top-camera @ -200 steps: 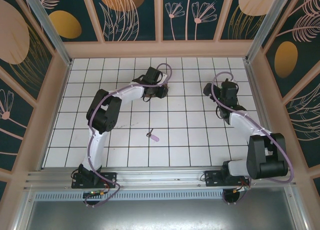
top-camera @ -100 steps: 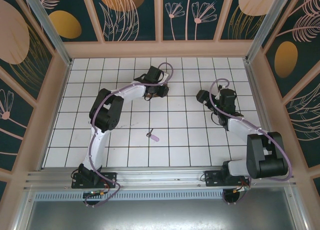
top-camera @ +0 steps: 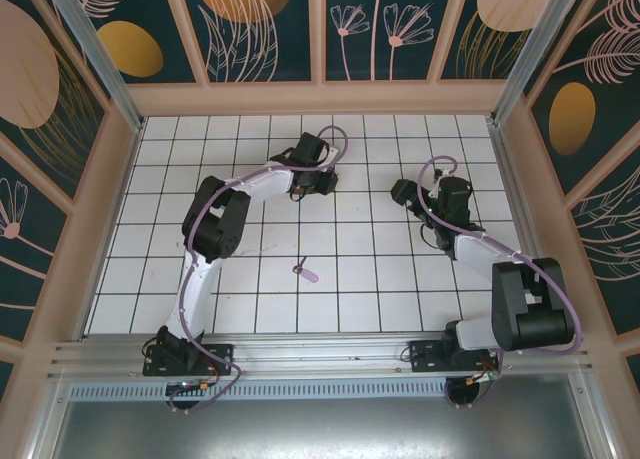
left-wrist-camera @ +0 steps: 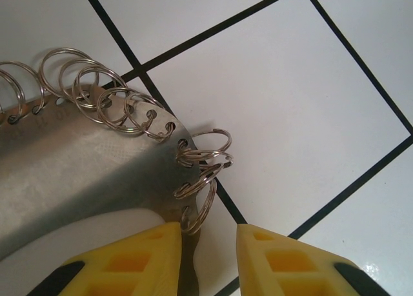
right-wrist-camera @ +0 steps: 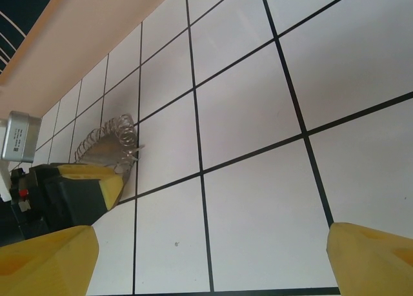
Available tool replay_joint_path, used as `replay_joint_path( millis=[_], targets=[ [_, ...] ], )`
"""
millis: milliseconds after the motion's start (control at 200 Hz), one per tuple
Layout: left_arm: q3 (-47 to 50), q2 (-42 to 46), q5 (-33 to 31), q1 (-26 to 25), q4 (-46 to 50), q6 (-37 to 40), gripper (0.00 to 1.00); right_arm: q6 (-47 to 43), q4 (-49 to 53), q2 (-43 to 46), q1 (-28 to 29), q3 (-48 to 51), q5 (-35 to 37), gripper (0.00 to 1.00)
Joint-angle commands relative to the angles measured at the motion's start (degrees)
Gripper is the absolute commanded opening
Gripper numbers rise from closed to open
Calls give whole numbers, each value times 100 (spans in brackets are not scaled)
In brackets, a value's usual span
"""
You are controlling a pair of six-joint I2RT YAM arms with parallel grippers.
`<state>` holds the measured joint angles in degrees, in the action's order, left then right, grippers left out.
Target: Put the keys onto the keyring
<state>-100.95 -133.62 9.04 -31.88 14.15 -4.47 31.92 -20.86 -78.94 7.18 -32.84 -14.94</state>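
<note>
Mid-table, key [top-camera: 306, 272] lying alone, keyring [left-wrist-camera: 97, 170] edge between left fingers [left-wrist-camera: 135, 264]

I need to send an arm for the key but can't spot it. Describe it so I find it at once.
On the white tiled table, look at the near middle, in the second tile row from the front rail. The key lies alone there: tiny, with a pale lilac head and a short dark shaft, unlike the keyring of silvery loops farther back at the left gripper.
</note>
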Motion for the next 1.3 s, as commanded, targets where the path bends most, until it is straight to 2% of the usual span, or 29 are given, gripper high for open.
replay_joint_path(
  millis=[0, 290, 380, 530, 766, 1006, 1186, 1291],
  targets=[
    [-214, -190, 90, -29, 149, 102, 27, 33, -234, -72, 20, 71, -97, 91],
    [-347, -318, 28, -29, 167, 122, 20, 77, -285, -95, 29, 71, -125, 91],
    [-356, -331, -9, -21, 175, 131, 13, 108, -272, -56, 38, 69, -65, 92],
    [-276, -199, 32, -28, 189, 131, 0, 304, -343, 77, 72, 81, 58, 98],
    [287, 565, 216, -29, -82, 39, 0, 105, -99, 144, 271, -184, -329, 99],
    [1130, 1328, 546, -27, -281, -223, 0, 88, -392, 327, 558, -125, -931, 91],
    [2155, 1963, 770, -29, -1055, -421, 0, 60, -662, 296, 884, -77, -1224, 85],
    [2434, 2231, 995, -29, -1176, -371, 0, 55, -905, 300, 987, -8, -1448, 80]
  ],
)
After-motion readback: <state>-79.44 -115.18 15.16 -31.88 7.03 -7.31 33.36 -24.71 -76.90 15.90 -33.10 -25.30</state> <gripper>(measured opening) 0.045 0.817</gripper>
